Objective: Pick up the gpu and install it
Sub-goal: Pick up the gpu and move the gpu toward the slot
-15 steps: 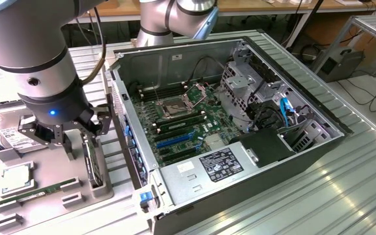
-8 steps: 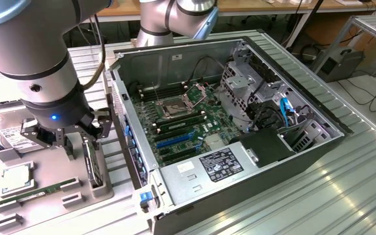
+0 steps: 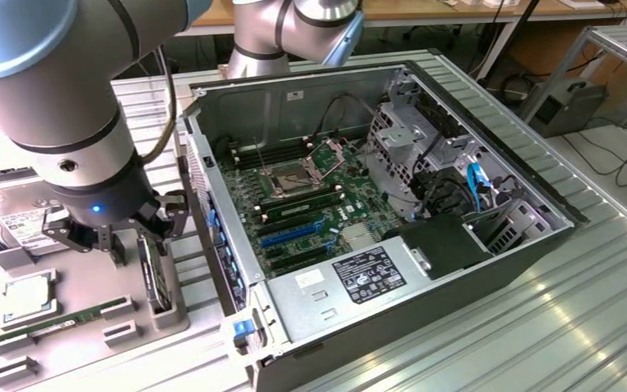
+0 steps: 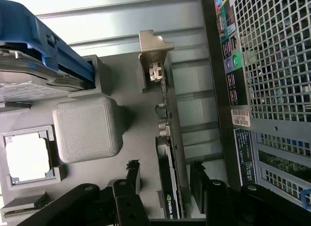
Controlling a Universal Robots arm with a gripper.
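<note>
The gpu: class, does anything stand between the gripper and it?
Nothing visible does. The gripper is open, one finger on each side of the gpu, which stands on edge in the grey tray.

Black gpu (image 4: 167, 180), grey tray (image 4: 131, 80), green motherboard (image 3: 330, 219).

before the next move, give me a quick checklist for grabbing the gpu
1. Gripper open: ok.
2. Fingers on either side of the gpu, seen from the wrist view: ok.
3. Gpu standing on edge in the grey tray: ok.
4. Fingers closed on the gpu: not ok, the jaws stand apart.
5. Computer case side open, motherboard exposed: ok.
6. Blue expansion slots free of cables: cannot tell.
</note>
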